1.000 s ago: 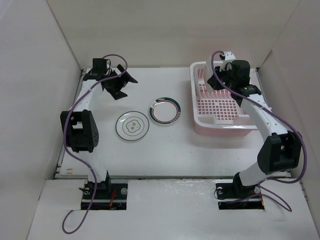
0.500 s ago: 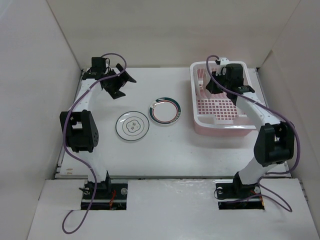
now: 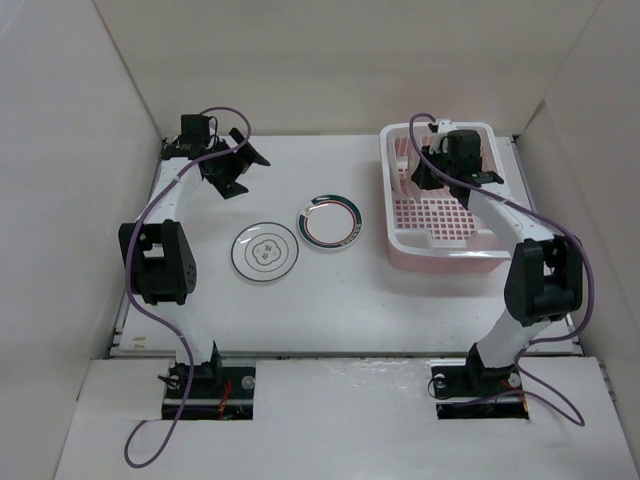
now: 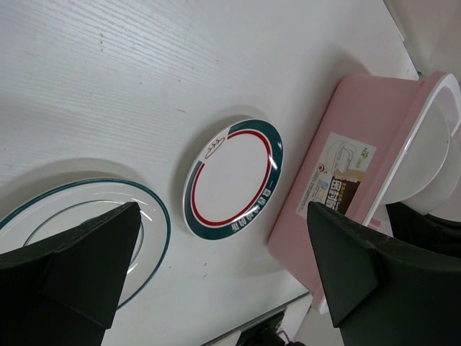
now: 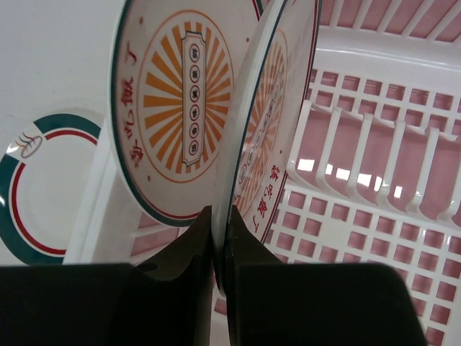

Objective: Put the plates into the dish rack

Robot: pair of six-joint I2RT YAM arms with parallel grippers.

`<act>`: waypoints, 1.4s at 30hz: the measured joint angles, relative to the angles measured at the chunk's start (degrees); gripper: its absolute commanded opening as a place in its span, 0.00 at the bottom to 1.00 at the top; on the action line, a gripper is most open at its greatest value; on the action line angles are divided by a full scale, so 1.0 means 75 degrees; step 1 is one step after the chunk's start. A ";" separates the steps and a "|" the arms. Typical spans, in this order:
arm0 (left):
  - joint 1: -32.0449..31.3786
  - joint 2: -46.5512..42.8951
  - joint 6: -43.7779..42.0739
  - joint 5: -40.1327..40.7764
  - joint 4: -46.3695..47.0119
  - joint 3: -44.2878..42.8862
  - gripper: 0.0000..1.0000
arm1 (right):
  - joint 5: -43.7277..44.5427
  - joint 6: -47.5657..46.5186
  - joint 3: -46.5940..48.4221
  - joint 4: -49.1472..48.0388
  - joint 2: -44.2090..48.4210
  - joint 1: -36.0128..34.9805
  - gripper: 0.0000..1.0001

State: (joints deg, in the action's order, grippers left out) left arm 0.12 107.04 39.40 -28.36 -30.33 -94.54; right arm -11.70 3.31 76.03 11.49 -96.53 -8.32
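The pink dish rack stands at the back right; it also shows in the left wrist view. In the right wrist view one orange sunburst plate stands upright in the rack. My right gripper is shut on the rim of the second sunburst plate, held on edge beside the first, over the grid floor. From above, the right gripper is inside the rack's back left. The flower-outline plate and the teal-rimmed plate lie flat mid-table. My left gripper is open and empty at the back left.
Upright white dividers stand to the right of the held plate. A paper label is stuck on the rack's side wall. White enclosure walls close in the table on the left, the back and the right.
My right gripper has moved down inside the rack with the plate. The left arm and the two flat plates have not moved.
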 measured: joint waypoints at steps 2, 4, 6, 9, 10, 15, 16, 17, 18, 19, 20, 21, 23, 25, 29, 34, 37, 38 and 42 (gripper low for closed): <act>0.0000 0.0000 -0.0003 -0.0003 0.0000 0.0000 1.00 | 0.0047 -0.0006 0.0000 0.0003 -0.0143 0.0000 0.00; 0.0000 0.0000 -0.0006 0.0000 -0.0003 0.0000 1.00 | 0.0102 -0.0026 0.0003 -0.0026 -0.0207 0.0000 0.03; 0.0000 0.0000 -0.0009 0.0000 -0.0003 0.0000 1.00 | 0.0131 -0.0035 0.0015 -0.0026 -0.0210 0.0000 0.10; 0.0000 0.0000 -0.0015 0.0000 -0.0006 0.0000 1.00 | 0.0204 -0.0029 0.0041 -0.0012 -0.0213 0.0000 0.13; 0.0000 0.0000 -0.0017 0.0000 -0.0006 0.0000 1.00 | 0.0221 -0.0026 0.0044 -0.0012 -0.0219 0.0000 0.16; 0.0000 0.0000 -0.0023 0.0000 -0.0015 0.0000 1.00 | 0.0318 -0.0009 0.0108 0.0012 -0.0251 0.0000 0.34; 0.0000 0.0000 -0.0023 0.0000 -0.0015 0.0000 1.00 | 0.0332 0.0000 0.0146 0.0009 -0.0254 0.0000 0.37; 0.0000 0.0000 -0.0023 0.0000 -0.0017 0.0000 1.00 | 0.0344 0.0003 0.0178 0.0003 -0.0254 0.0000 0.37; 0.0000 0.0000 -0.0023 0.0000 -0.0017 0.0000 1.00 | 0.0341 0.0000 0.0210 0.0000 -0.0254 0.0000 0.37; 0.0000 0.0000 -0.0023 0.0000 -0.0020 0.0000 1.00 | 0.0344 0.0000 0.0245 0.0000 -0.0254 0.0000 0.37; 0.0000 0.0000 -0.0026 -0.0003 -0.0020 0.0000 1.00 | 0.0350 0.0000 0.0259 0.0000 -0.0254 0.0000 0.40; 0.0000 0.0000 -0.0026 -0.0003 -0.0020 0.0000 1.00 | 0.0356 -0.0003 0.0271 0.0000 -0.0254 -0.0003 0.40; 0.0000 0.0000 -0.0026 0.0000 -0.0020 0.0000 1.00 | 0.0364 0.0003 0.0274 0.0003 -0.0254 -0.0006 0.43; 0.0000 0.0000 -0.0026 0.0000 -0.0020 0.0000 1.00 | 0.0370 -0.0003 0.0274 0.0003 -0.0254 -0.0006 0.43; 0.0000 0.0000 -0.0026 0.0000 -0.0023 0.0000 1.00 | 0.0376 0.0000 0.0274 0.0012 -0.0251 -0.0006 0.51; 0.0015 0.0000 -0.0090 0.0102 -0.0017 0.0003 1.00 | 0.0396 0.0000 0.0297 0.0189 -0.0079 -0.0006 0.70; 0.0052 0.0000 -0.0146 0.0312 0.0012 0.0047 1.00 | 0.0417 0.0023 0.0300 0.0364 0.0356 -0.0006 0.90; 0.0073 0.0000 -0.0166 0.0411 0.0003 0.0073 1.00 | 0.0423 0.0044 0.0300 0.0414 0.0577 -0.0006 1.00; 0.0207 -0.0125 -0.0245 0.0839 0.0122 0.0554 1.00 | 0.0498 0.0058 0.0300 0.0493 0.1647 -0.0006 1.00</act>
State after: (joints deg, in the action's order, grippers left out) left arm 1.67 106.10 37.56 -22.06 -29.41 -90.39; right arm -7.97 3.75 78.28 15.18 -84.18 -8.36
